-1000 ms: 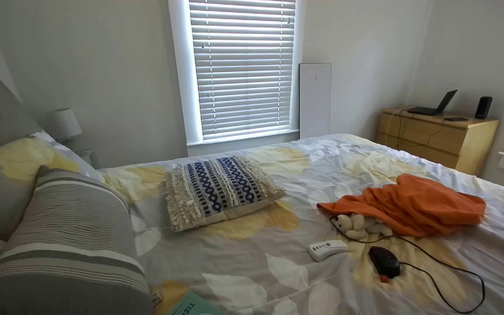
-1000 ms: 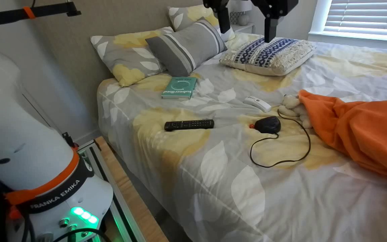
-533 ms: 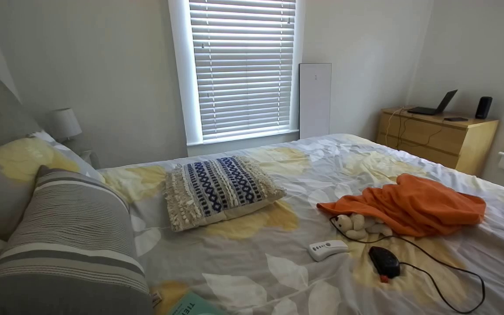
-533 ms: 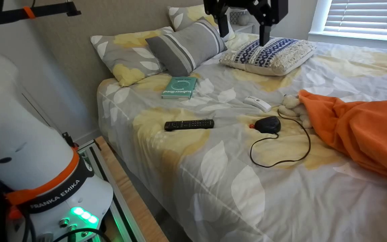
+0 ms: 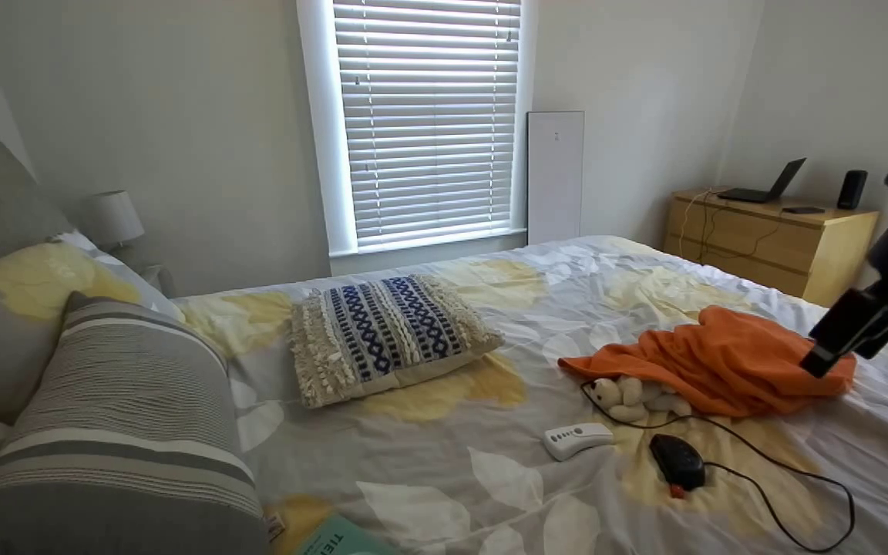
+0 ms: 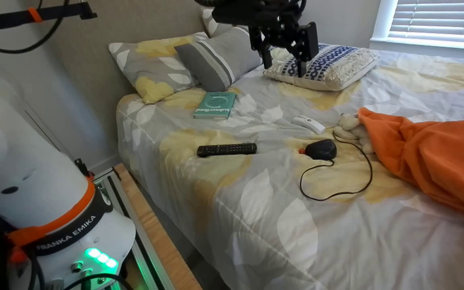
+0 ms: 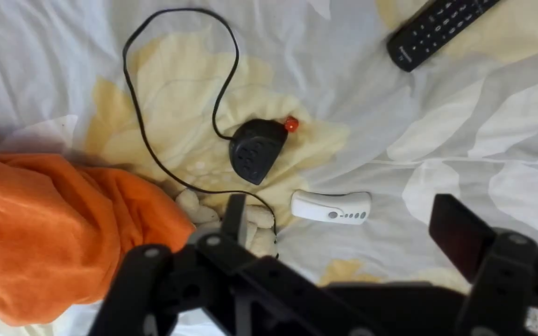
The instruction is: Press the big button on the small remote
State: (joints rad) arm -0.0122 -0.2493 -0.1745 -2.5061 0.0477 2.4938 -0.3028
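Observation:
The small white remote [image 7: 313, 208] lies on the bed with its grey buttons facing up. It shows in both exterior views [image 5: 579, 442] [image 6: 308, 124]. Its big round grey button [image 7: 333, 215] sits at the end of a row of smaller ones in the wrist view. My gripper [image 6: 284, 69] is open and empty, pointing down above the bed. In the wrist view the remote shows between the wide-apart fingers [image 7: 339, 210], well below them and not touched. In an exterior view the gripper [image 5: 837, 351] shows at the right edge.
A black rounded object [image 6: 320, 149] with a thin cord lies beside the remote. A cream plush toy [image 5: 629, 397] lies partly under an orange cloth [image 5: 737, 366]. A black remote [image 6: 226, 149], a teal book [image 6: 215, 105] and pillows [image 6: 228, 56] lie on the bed.
My gripper has moved lower and somewhat left in an exterior view and has come into sight at the right edge of an exterior view. It stays open. The objects on the bed have not moved.

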